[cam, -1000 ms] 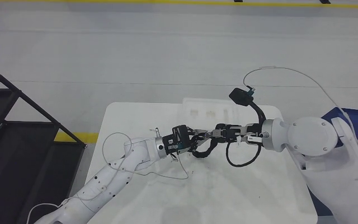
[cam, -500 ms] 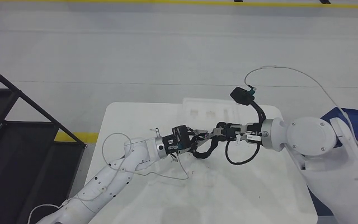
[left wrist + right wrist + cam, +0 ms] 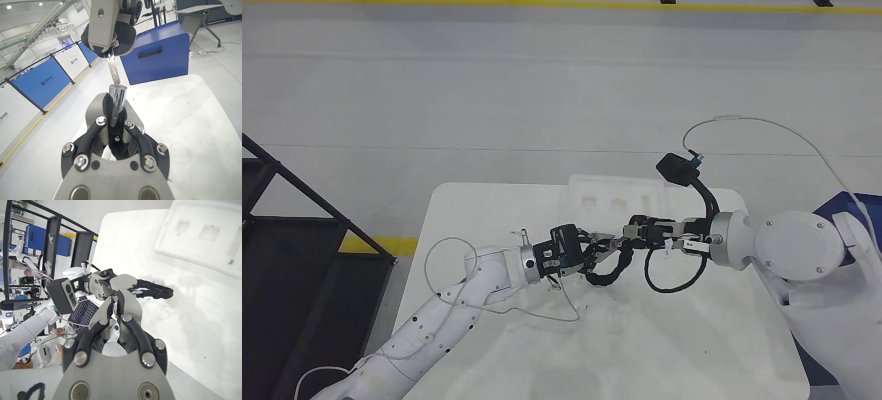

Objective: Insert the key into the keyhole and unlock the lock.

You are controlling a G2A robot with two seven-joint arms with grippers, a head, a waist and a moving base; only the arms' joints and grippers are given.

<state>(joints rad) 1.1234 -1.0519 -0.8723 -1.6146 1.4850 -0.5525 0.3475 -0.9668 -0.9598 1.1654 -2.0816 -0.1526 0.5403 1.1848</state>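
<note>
**A:** How is the key (image 3: 113, 69) going to handle?

**B:** I'm judging it to be light, thin and stiff, and slippery on its flats. The wide head is the place to take it. The right tool (image 3: 108, 44) is pinching it there, fingers nearly together on the head, and the blade is sticking out free.

**A:** And the lock (image 3: 117, 95)?

**B:** Its chrome barrel is looking hard and smooth, so I'm expecting it to want to twist in a grip once the key turns. The black cable (image 3: 157, 291) is looking limp and fabric-covered, so it's no use as a handle. The left tool (image 3: 115, 108) is gripping narrowly round the barrel, below its end face. It is holding the barrel above the table (image 3: 179, 117), and the cable is looping out beside it.

**A:** Where is the key sitting against the keyhole (image 3: 118, 86)?

**B:** The tip is meeting the barrel's end face, with the blade roughly in line. I'm not managing to tell whether it is entering the slot.

**A:** Anything nearby?

**B:** A white foam tray (image 3: 196, 236) is lying toward the table's far side, apart from both tools.
</note>
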